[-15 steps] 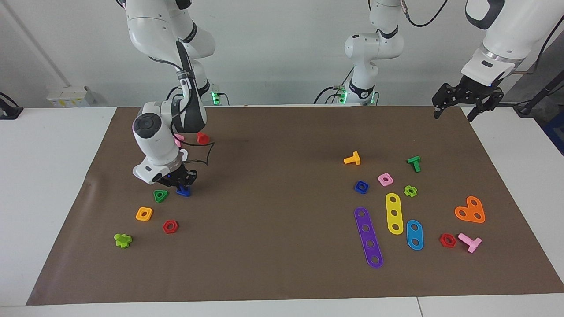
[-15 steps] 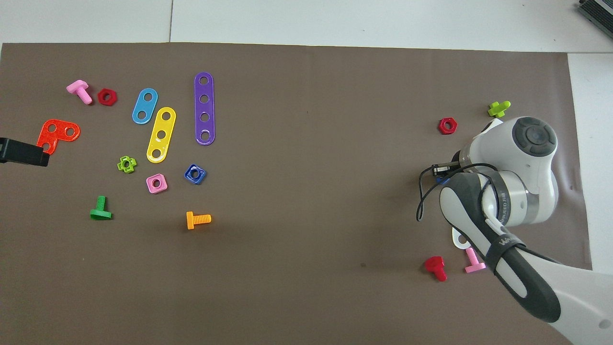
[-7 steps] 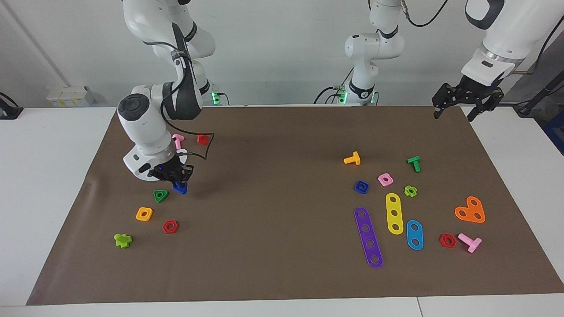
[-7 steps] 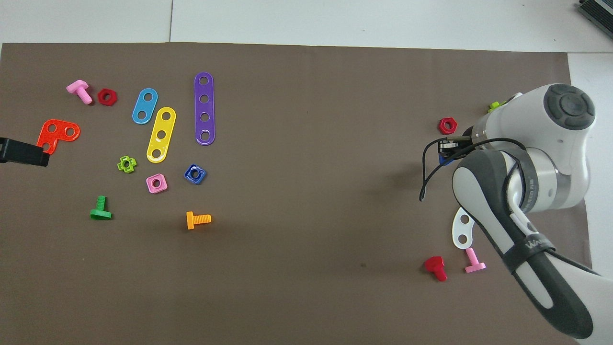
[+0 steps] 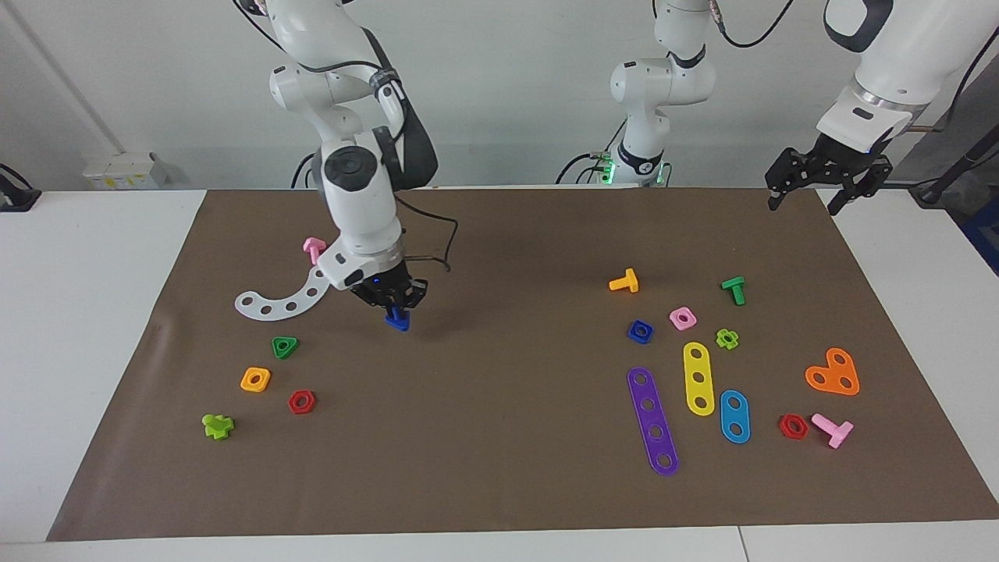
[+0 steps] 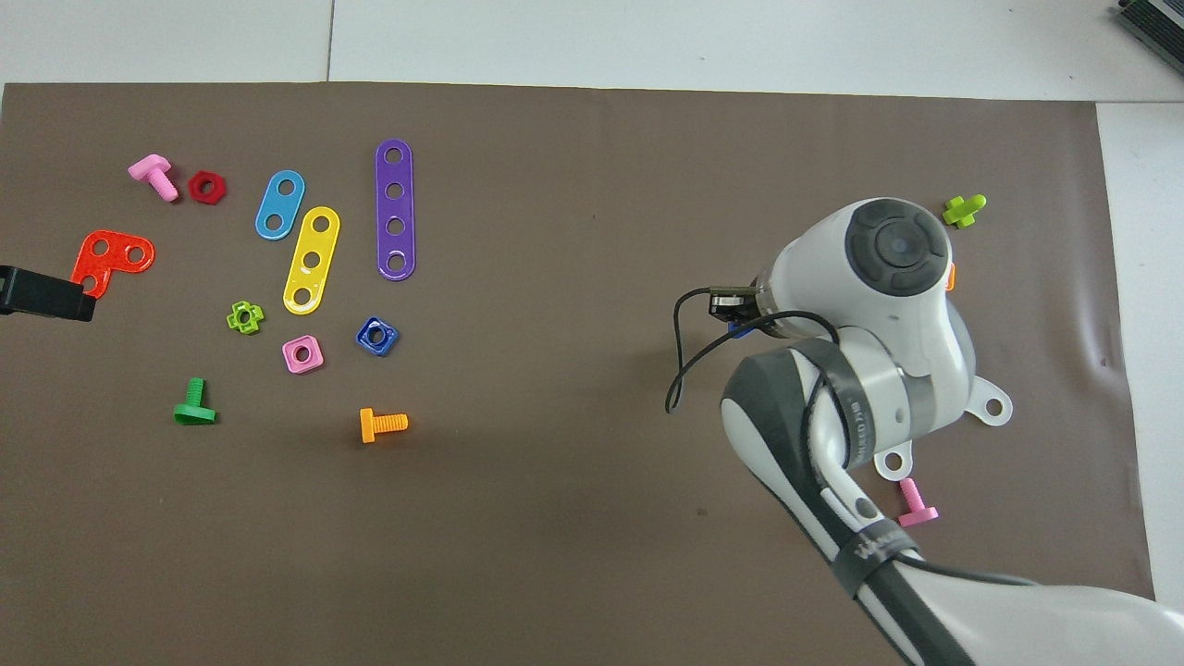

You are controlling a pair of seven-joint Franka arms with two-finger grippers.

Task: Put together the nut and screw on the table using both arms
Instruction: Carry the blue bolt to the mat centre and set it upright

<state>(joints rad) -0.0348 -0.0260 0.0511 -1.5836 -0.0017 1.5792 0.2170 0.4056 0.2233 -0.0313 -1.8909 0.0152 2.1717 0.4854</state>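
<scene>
Dark-blue plastic screw (image 5: 398,318) pinched between the fingers of the right gripper (image 5: 392,300), triangular head hanging below the fingertips; lifted off the mat (image 5: 499,484) and carried, over the last second, away from the green triangular nut (image 5: 285,346) where it lay, toward the table's middle; now in the air over bare mat. Meaning for the task: pickup done, first half of the pairing secured, mating not yet begun. Matching dark-blue nut (image 5: 640,331), rounded square with a round centre hole, lying flat and untouched at the left arm's end, beside a pink square nut (image 5: 683,318) and nearer to the robots than the purple strip (image 5: 653,420). Left gripper (image 5: 827,176) waiting, raised over the mat's corner by its own base, fingers spread, nothing between them, unmoved across the second. Probably next: left arm down for the nut. White curved plate (image 5: 282,300) now uncovered where the right arm stood before. In the overhead view, only a sliver of blue (image 6: 737,325) visible under the wrist
</scene>
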